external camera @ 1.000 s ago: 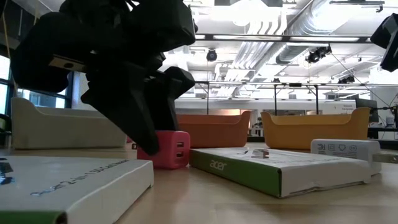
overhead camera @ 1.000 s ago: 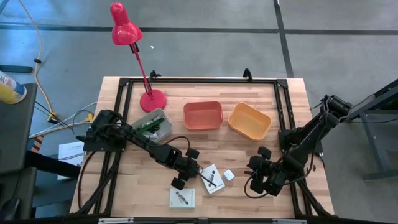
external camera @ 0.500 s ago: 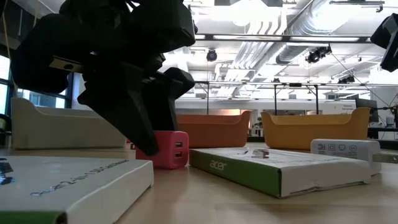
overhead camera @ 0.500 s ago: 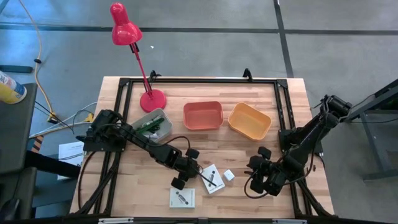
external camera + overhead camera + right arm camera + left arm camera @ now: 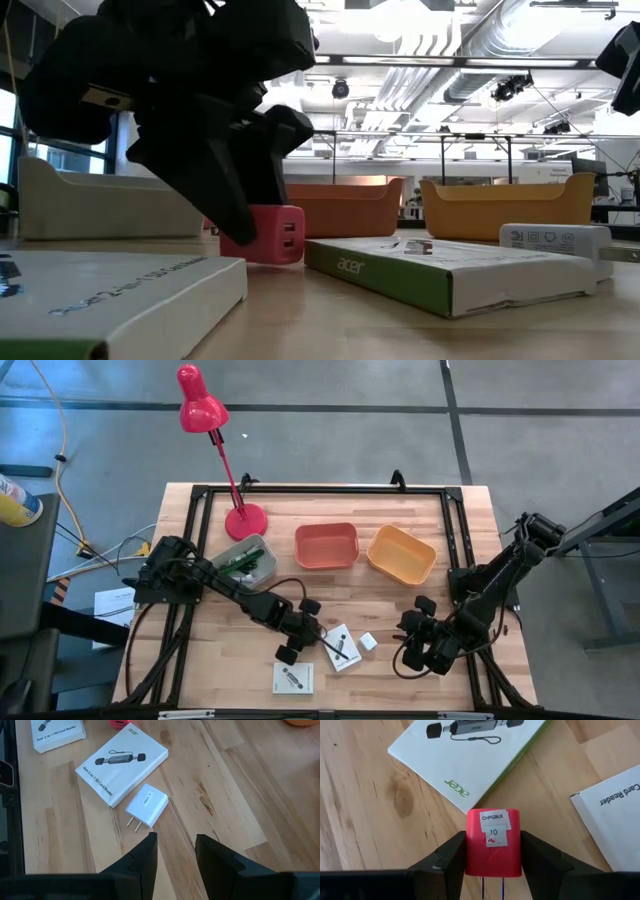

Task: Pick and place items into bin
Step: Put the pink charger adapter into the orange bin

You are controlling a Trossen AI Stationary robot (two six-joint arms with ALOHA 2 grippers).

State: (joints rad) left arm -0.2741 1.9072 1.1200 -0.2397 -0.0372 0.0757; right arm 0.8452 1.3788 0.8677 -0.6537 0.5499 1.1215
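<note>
My left gripper is shut on a small pink charger block, which also shows in the low view, near the table's front middle. Beside it a white Acer card box lies flat on the wood. A second white box lies nearer the front edge. A white charger block lies flat on the table with its prongs out. My right gripper is open, just right of that white block, and touches nothing. My left gripper pinches the pink charger block by its two opposite side faces, one finger on each. The labelled face points toward the wrist camera and the metal prongs point back between the fingers. The fingers slant down from the table's far left. The block sits level, low over the wood.
Three bins stand in a row behind the objects: a grey one holding green and dark items, a red-orange one and a yellow-orange one. A red desk lamp stands at the far left. A black frame borders the table.
My left gripper has risen slightly while staying shut on the pink block. In the low view the block now sits a little higher over the table than a second ago. The right arm has kept still.
</note>
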